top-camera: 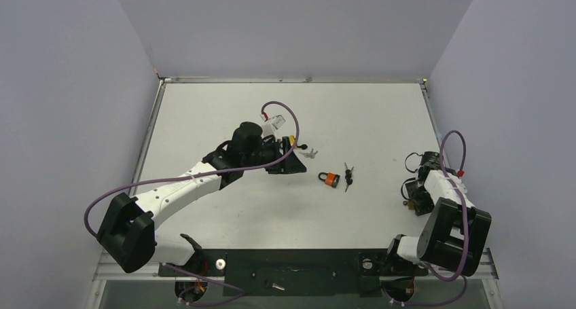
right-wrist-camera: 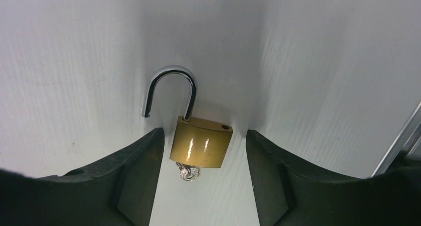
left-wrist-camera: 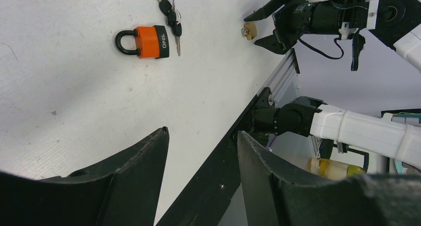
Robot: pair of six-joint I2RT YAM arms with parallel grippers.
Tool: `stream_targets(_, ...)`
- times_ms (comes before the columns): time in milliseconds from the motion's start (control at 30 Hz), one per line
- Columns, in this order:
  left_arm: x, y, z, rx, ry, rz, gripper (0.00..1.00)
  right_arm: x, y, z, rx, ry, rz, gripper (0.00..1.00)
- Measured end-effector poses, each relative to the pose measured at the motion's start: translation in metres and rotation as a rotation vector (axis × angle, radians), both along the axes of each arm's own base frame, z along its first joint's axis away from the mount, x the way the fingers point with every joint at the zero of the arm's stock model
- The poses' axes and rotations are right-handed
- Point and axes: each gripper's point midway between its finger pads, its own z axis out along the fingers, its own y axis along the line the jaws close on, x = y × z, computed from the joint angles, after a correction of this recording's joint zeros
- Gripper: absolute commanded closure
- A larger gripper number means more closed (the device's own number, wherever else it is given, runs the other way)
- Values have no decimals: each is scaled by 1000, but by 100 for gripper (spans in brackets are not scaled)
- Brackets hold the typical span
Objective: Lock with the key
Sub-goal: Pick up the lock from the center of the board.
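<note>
A brass padlock [right-wrist-camera: 201,142] lies flat on the white table, its silver shackle [right-wrist-camera: 171,89] swung open. The key [right-wrist-camera: 189,172], small and silver on a ring, sticks out of the padlock's bottom. My right gripper [right-wrist-camera: 203,132] is open and straddles the padlock body, with a gap to each finger. In the top view that gripper [top-camera: 409,195] sits low at the table's right edge. My left gripper [left-wrist-camera: 202,132] is open with nothing between its fingers. It hovers over the middle of the table [top-camera: 291,154], far from the brass padlock [left-wrist-camera: 249,31].
An orange padlock [top-camera: 330,179] with a shut black shackle lies mid-table beside a bunch of black-headed keys [top-camera: 348,176]. A small silver key set [top-camera: 311,153] lies just right of the left gripper. The table's metal edge rail [right-wrist-camera: 402,136] runs close on the right.
</note>
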Motion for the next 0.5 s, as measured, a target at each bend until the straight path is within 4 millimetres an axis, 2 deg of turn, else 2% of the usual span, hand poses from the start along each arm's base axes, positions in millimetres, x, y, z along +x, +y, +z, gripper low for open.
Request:
stream_targets(100, 0, 0, 0, -1, 1, 0, 50, 2, 2, -2, 2, -5, 11, 58)
stream_targets(200, 2, 1, 0, -3, 2, 4, 50, 7, 7, -2, -6, -6, 46, 74)
stream_targets(300, 3, 1, 1, -7, 0, 7, 50, 17, 15, -1, -11, 1, 110, 80)
stream_targets(500, 4, 1, 3, -14, -3, 5, 49, 54, 40, 11, -26, -21, 276, 88)
